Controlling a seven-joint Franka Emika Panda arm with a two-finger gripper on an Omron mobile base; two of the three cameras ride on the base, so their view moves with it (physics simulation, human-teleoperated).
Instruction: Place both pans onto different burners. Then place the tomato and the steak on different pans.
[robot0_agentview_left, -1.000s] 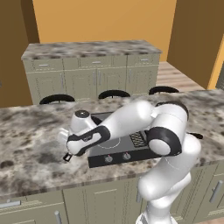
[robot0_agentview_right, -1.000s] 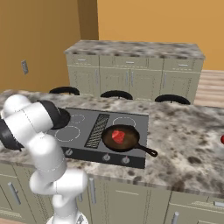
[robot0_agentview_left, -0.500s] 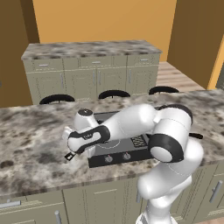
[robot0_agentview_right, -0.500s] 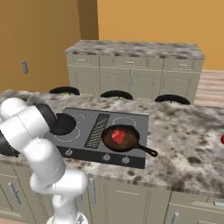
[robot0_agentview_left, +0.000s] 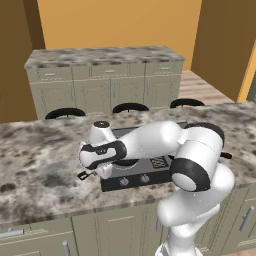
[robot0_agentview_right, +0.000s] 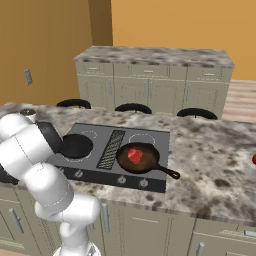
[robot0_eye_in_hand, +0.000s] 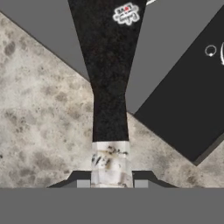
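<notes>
Movement over the last second has been small: the white arm has drawn in toward the left end of the flat dark grey cooktop (robot0_agentview_right: 150, 137), carrying the all-black round frying pan (robot0_agentview_right: 76, 145) with it. That pan now lies over the thin white circle of the front left burner (robot0_agentview_right: 75, 148), where a second ago it sat a little further left and was more hidden by the arm. The jaws (robot0_eye_in_hand: 109, 183) are narrow and clamped on the light-tipped end of its long handle (robot0_eye_in_hand: 110, 159), which juts out over the grey marbled table (robot0_agentview_left: 40, 165).

On the right half of the cooktop the brown-lined pan with the black handle (robot0_agentview_right: 140, 157) has not shifted, and the flat red-pink steak (robot0_agentview_right: 134, 156) lies inside it. A sliver of bright red, probably the glossy tomato (robot0_agentview_right: 254, 159), shows at the far right edge of the table, well apart from both pans.

By my reckoning the black pan is about home on its burner. What remains is to let go of the handle and fetch the tomato across to it.
</notes>
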